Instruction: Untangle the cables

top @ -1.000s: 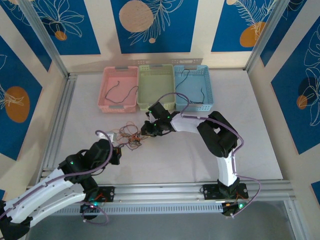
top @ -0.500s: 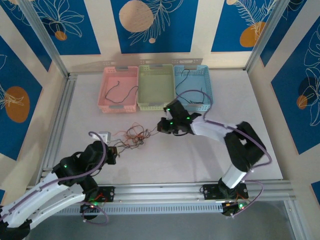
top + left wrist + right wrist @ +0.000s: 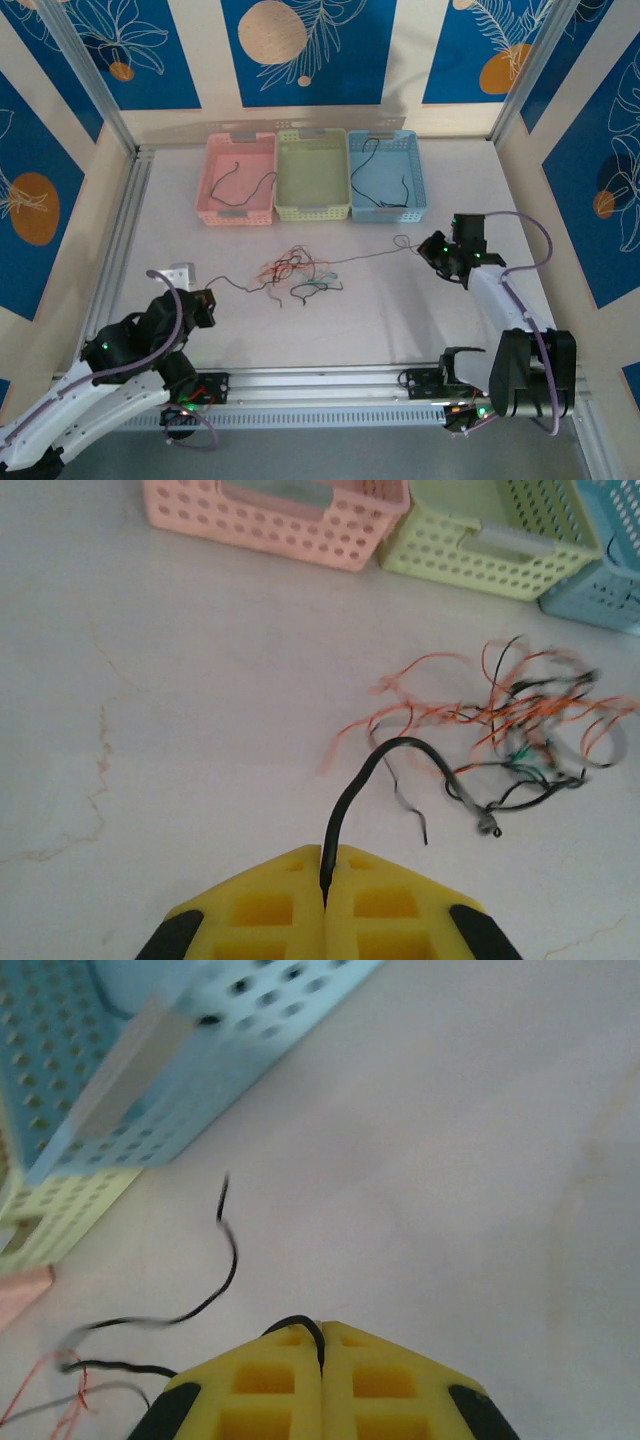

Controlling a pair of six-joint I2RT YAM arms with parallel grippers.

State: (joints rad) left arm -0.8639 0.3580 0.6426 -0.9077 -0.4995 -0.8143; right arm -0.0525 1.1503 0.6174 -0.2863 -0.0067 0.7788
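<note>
- In the overhead view my left hand sits in the lower left of the frame. My right hand sits right of centre, well apart from it.
- The left hand is clamped on a black cable. In the left wrist view its yellow fingers meet at the bottom centre with the cable's end pinched in the seam. From there the wire arches up and to the right.
- The right hand is also closed, gripping a second black cable in the seam at the bottom centre of the right wrist view. That wire curls up toward the left of the frame.
- The cables lie in a loose tangle on the white surface, near the middle of the overhead frame, between the two hands. I can see red-orange, black and a little teal-green in the tangle.
- One thin strand runs from the tangle rightward to the right hand. Another trails leftward toward the left hand.
- A pink basket, a green basket and a blue basket stand side by side at the upper centre.
- A thin black wire lies in the pink basket, and dark wires lie in the blue one.
</note>
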